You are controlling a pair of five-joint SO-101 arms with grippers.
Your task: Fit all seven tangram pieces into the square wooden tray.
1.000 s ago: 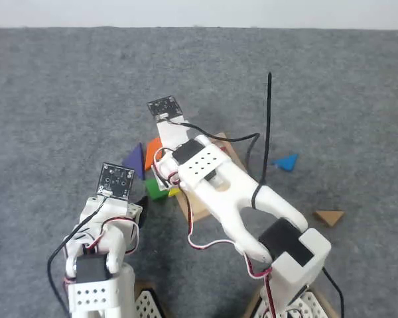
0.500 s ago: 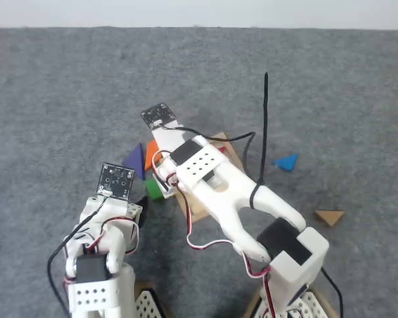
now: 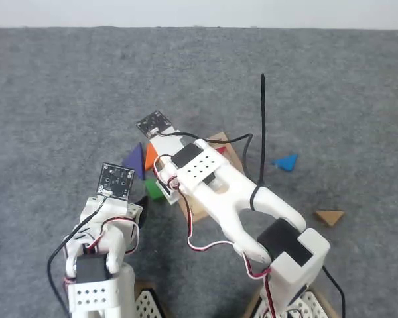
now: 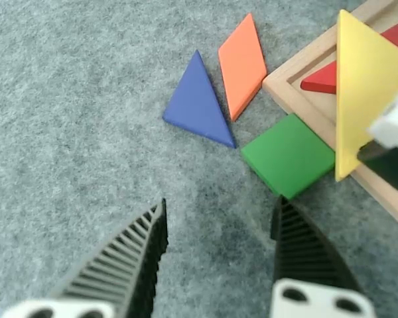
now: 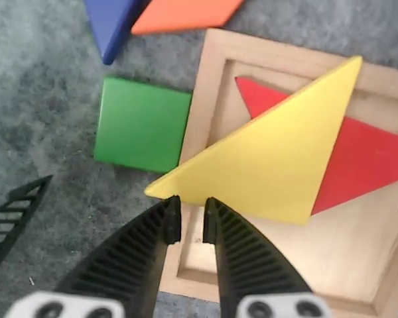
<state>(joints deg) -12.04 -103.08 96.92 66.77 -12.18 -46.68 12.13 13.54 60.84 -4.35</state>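
My right gripper [image 5: 191, 202] is shut on the edge of the yellow triangle [image 5: 272, 165], which is held tilted over the square wooden tray [image 5: 209, 86]. A red triangle [image 5: 365, 159] lies in the tray, partly under the yellow one. The green square [image 4: 288, 154] lies on the carpet against the tray's [image 4: 298, 76] outer rim. A blue triangle [image 4: 196, 103] and an orange parallelogram [image 4: 242, 63] lie just beyond it. My left gripper [image 4: 219, 205] hangs open over bare carpet, short of the green square. From there the yellow triangle [image 4: 365, 73] stands on edge.
In the high view a light blue triangle [image 3: 286, 161] and a brown triangle [image 3: 329, 216] lie on the grey carpet to the right of the right arm [image 3: 219, 189]. A black cable [image 3: 263, 126] rises over the tray area. Open carpet stretches along the far side.
The right arm's wrist has swung a little to the left and nearer in the high view, carrying the yellow triangle. The left arm has stayed still.
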